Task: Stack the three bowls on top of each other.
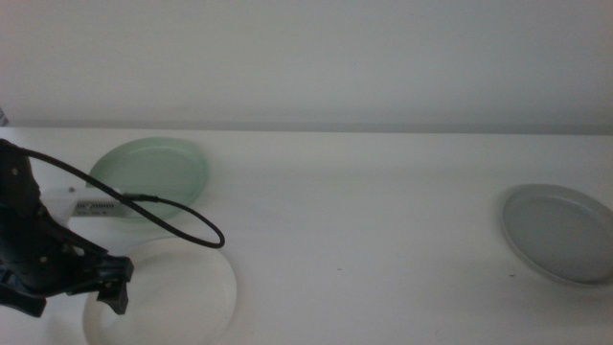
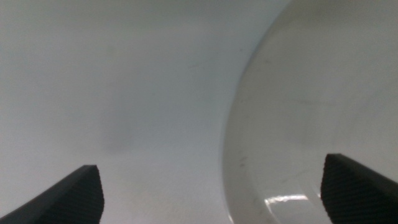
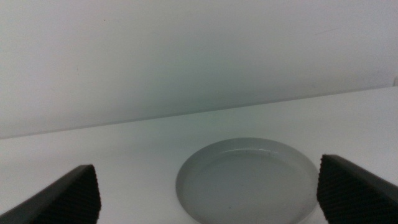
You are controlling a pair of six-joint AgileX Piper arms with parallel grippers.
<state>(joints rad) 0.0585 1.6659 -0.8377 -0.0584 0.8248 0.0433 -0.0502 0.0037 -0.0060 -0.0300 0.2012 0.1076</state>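
On the plain white table (image 1: pixel 383 211) the three bowls lie apart, none stacked on another. Taking the table's middle in the middle view as the clock's centre, the shallow round pale mint green bowl (image 1: pixel 151 175) sits at about ten o'clock toward the far edge, the shallow round white bowl (image 1: pixel 177 292) lies at about eight o'clock near the front edge, and the shallow round grey bowl (image 1: pixel 560 233) rests at about three o'clock, well apart from the other two. The left gripper (image 1: pixel 113 281), on its black arm with a looping black cable (image 1: pixel 182 216), comes in from nine o'clock and hangs low at the white bowl's left rim, with the mint green bowl just beyond it at about twelve o'clock from the gripper. In the left wrist view its two dark ribbed jaws stand wide apart and hold nothing; the white bowl's (image 2: pixel 311 124) curved rim runs between them, one jaw over the bowl's glossy inside and the other over bare table. In the right wrist view the right gripper (image 3: pixel 208 196) likewise has its jaws spread wide and empty, with the grey bowl (image 3: pixel 249 180) lying on the table between and beyond them, near the plain white wall (image 3: pixel 186 56).
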